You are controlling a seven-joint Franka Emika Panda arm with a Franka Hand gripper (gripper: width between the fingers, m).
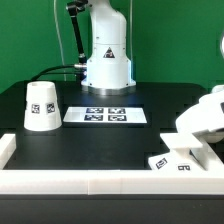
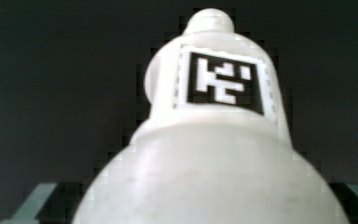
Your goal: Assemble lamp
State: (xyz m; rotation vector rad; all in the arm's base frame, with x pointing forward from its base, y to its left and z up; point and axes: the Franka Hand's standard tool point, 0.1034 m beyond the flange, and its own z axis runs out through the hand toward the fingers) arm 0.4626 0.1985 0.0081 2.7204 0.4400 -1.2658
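Wrist view: a white plastic round bulb (image 2: 202, 150) on a neck fills the frame at close range, so the claw is judged to be on it or right at it.
Claw: the white two-finger claw (image 1: 190, 132) hangs low over the black bench (image 1: 150, 100), by the front corner at the exterior view's right. I cannot tell whether the fingers are part open or clamped.
Bulb's look: smooth and matte, wide at the near end and narrowing to a rounded tip, with a black-and-white square tag (image 2: 220, 80) on the neck.
Bulb's place: under the wrist camera; it cannot be made out in the exterior view.
Base: the flat angular white plastic base block (image 1: 178, 160) lies beneath the claw at that corner, probably to receive the bulb.
Shade: the white plastic truncated-cone shade (image 1: 40, 107) stands wide end down near the edge at the exterior view's left, well apart and likely for the last step.
Marker board: the thin flat white marker board (image 1: 105, 115) lies mid-bench.
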